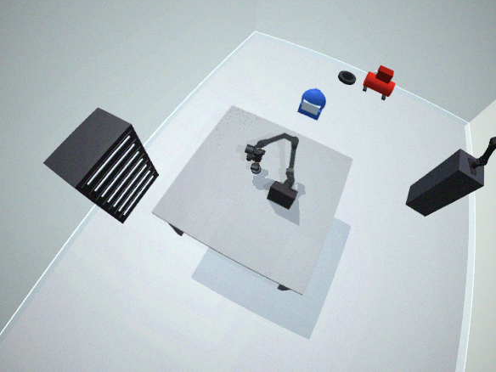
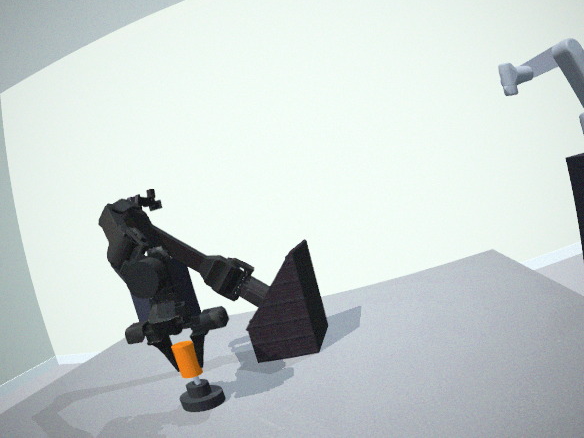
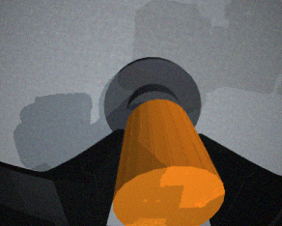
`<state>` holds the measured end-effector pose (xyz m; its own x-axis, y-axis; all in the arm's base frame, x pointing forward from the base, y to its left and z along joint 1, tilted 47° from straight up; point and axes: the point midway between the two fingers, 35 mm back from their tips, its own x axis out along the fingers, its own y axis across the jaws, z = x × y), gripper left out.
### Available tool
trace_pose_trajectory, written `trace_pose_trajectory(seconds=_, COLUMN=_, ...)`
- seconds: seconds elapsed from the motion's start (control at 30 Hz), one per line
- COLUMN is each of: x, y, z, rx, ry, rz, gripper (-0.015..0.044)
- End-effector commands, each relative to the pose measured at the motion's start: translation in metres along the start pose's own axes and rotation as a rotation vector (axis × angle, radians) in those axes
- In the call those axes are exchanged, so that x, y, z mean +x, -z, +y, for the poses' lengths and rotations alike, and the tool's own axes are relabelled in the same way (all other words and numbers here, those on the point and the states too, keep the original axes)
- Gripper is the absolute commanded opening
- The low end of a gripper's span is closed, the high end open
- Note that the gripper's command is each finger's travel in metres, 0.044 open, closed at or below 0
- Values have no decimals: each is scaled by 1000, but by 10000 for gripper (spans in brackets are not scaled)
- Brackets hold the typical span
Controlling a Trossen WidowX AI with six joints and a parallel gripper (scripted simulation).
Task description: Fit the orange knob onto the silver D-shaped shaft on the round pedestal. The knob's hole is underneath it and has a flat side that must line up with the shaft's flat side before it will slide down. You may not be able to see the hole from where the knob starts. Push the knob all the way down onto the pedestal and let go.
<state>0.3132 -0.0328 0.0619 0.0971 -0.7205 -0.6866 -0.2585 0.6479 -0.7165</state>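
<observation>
The orange knob [image 2: 187,360] [image 3: 161,145] is held a little tilted, with its lower end at the top of the silver shaft [image 2: 197,380]. A short length of shaft shows between the knob and the dark round pedestal [image 2: 202,403] [image 3: 190,97]. My gripper [image 2: 190,364] [image 3: 159,139] is shut on the knob, with one dark finger on each side, above the pedestal. In the top view the pedestal [image 1: 256,169] is small and the knob is mostly hidden under the gripper. The hole and both flat sides are hidden, so their alignment cannot be told.
The arm's dark base block [image 1: 281,195] [image 2: 290,315] stands on the grey table [image 1: 212,191] [image 2: 425,350] beside the pedestal. Off the table are a dark slatted cabinet [image 1: 102,166], a blue object [image 1: 314,99] and another arm on a dark block [image 1: 446,184].
</observation>
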Motion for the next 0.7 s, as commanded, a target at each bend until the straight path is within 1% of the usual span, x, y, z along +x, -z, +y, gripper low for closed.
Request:
trace_pose_trajectory(seconds=0.0, x=1, y=2, z=1, rx=-71, ry=0, rz=1, gripper=0)
trace_pose_trajectory(seconds=0.67, x=4, y=5, z=2, rx=-72, ry=0, rz=1, gripper=0)
